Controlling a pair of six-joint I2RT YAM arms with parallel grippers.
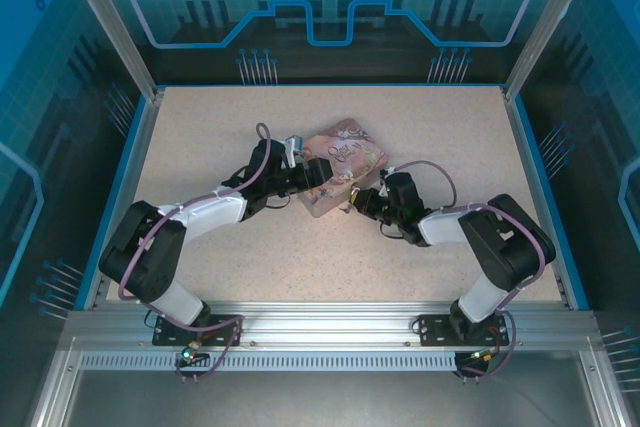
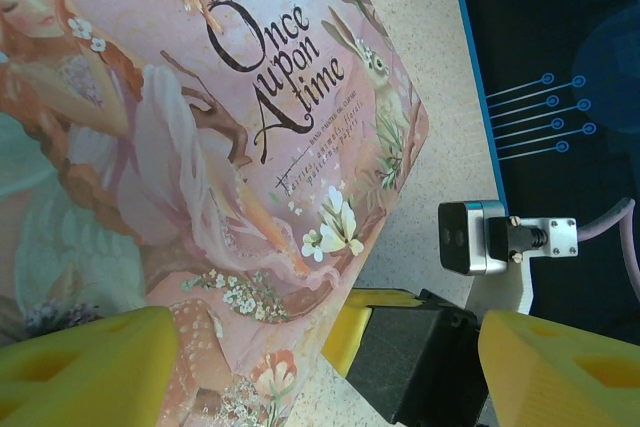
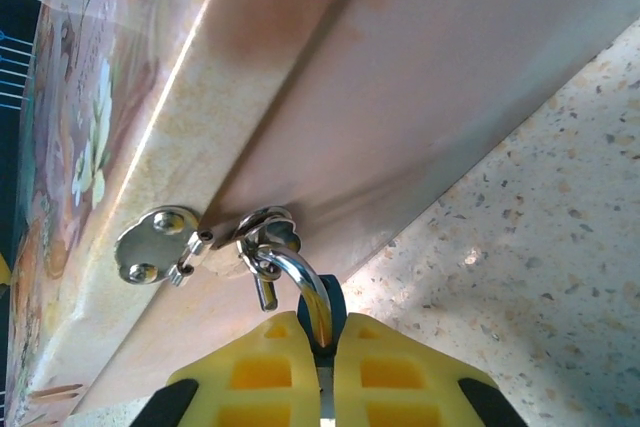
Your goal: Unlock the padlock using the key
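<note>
Top external: the pink box (image 1: 345, 162) is seen lying slantwise on the table (image 1: 250, 267). The left gripper (image 1: 300, 175) is held above the box's left part, and the right gripper (image 1: 356, 203) is brought up to its near front wall. Left wrist: the illustrated lid is seen from above. The left arm's yellow fingers (image 2: 80, 372) are spread wide, one over the lid and the other out past the box's front corner; nothing is seen pinched between them, and contact with the box cannot be determined. The right arm's wrist camera (image 2: 470, 237) is seen just off that same corner. Right wrist: the padlock (image 3: 322, 302) is found hanging from the hasp ring (image 3: 265, 232) on the box's front wall. Its shackle is threaded through the ring and its blue-teal body is clamped between the right arm's pads, which are drawn almost together. The padlock's long axis runs from the ring straight away from the box, into the gap between those pads. The key is not identified; a silvery sliver lower in that gap cannot be told apart from the lock. The right arm is judged nearer, being on the lock already. The body's end away from the box is judged to be where a key would enter, and it is covered by the pads. The left gripper is placed up over the lid, off this axis.
</note>
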